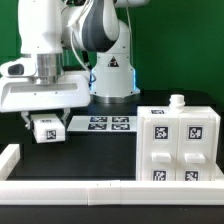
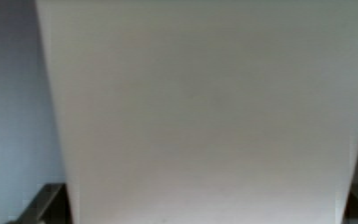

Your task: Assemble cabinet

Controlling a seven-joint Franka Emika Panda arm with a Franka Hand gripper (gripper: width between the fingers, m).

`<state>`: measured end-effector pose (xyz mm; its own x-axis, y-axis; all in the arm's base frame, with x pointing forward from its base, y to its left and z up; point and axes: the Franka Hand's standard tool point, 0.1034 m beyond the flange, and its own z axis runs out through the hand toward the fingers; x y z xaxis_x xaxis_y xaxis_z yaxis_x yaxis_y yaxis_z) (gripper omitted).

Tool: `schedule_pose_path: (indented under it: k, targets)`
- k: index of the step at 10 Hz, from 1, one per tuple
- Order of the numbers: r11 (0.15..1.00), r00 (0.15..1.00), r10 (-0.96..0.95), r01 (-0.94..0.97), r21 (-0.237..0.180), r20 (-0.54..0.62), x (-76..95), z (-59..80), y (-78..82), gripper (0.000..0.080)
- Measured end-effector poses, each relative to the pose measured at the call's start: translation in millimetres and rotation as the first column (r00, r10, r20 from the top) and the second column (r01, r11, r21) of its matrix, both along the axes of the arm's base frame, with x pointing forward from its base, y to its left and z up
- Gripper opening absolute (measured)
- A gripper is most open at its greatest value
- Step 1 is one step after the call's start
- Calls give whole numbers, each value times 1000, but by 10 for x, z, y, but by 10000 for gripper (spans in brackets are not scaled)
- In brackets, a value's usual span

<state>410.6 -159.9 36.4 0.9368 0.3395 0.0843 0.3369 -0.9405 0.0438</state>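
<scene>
The cabinet [image 1: 178, 148] is a white box with black-and-white tags on its faces. It stands on the black table at the exterior view's right, with a small white knob [image 1: 177, 101] on its top. My gripper [image 1: 45, 121] is at the exterior view's left, well apart from the cabinet. It is shut on a separate white tagged block [image 1: 46, 129], held low over the table. In the wrist view this white block [image 2: 202, 110] fills almost the whole picture. A dark fingertip [image 2: 44, 205] shows at each lower corner, beside the block's edges.
The marker board [image 1: 108, 123] lies flat on the table in front of the arm's base, between the gripper and the cabinet. A low white rail [image 1: 80, 188] runs along the table's front, and another [image 1: 9, 158] along the exterior view's left side. A green wall stands behind.
</scene>
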Motion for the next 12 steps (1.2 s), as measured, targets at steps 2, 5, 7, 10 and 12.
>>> schedule_pose_path:
  k: [2,5,7,10,12]
  targets:
    - [1000,1000,-3,3,18,31,198,482,362,556]
    - [995,995,-96,94,43,29,613,1117,917,557]
    - [977,978,-210,208,52,19,1048,1441,1290,557]
    - [974,976,-219,217,56,23,1179,1451,1353,557]
    - [975,976,-218,217,56,21,1175,1441,1355,557]
